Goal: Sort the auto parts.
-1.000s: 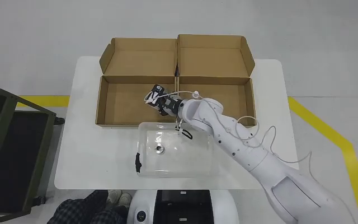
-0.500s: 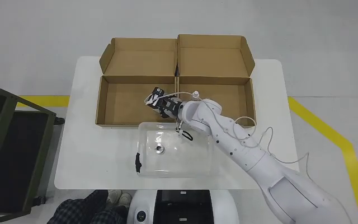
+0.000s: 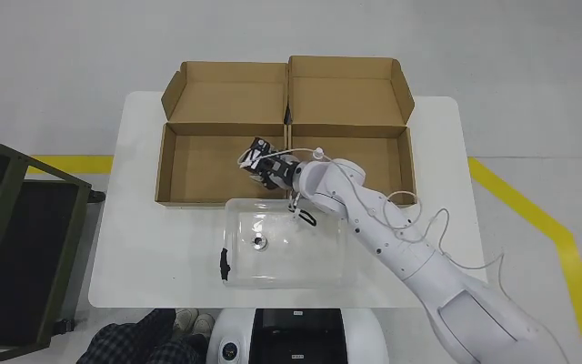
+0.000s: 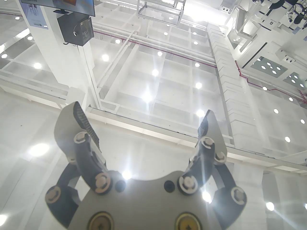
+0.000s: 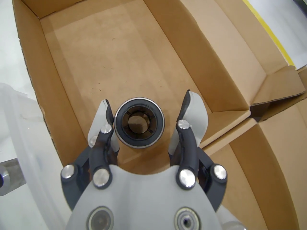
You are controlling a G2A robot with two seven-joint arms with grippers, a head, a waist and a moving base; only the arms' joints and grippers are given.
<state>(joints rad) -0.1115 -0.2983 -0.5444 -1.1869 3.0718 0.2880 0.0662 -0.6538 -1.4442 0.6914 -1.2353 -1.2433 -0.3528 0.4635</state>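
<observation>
A round black-and-metal bearing [image 5: 139, 126] is just being let go in the air above the right end of the left cardboard box [image 5: 108, 48]. My right gripper [image 5: 146, 96] is open around it; one finger touches its rim and the other stands clear. From above, the right gripper [image 3: 255, 153] hangs over the left box [image 3: 195, 166]. A small metal part [image 3: 259, 242] rests in the clear plastic bin [image 3: 318, 264]. My left gripper [image 4: 142, 108] points up at the ceiling, open and holding nothing.
A second cardboard box [image 3: 364, 159] adjoins the first on the right, both with lids folded back. The clear bin sits in front of the boxes with a black latch [image 3: 223, 264] on its left end. White table [image 3: 136, 227] surrounds them.
The right gripper has shifted only slightly over the left box's near right corner. Nothing else has moved.
</observation>
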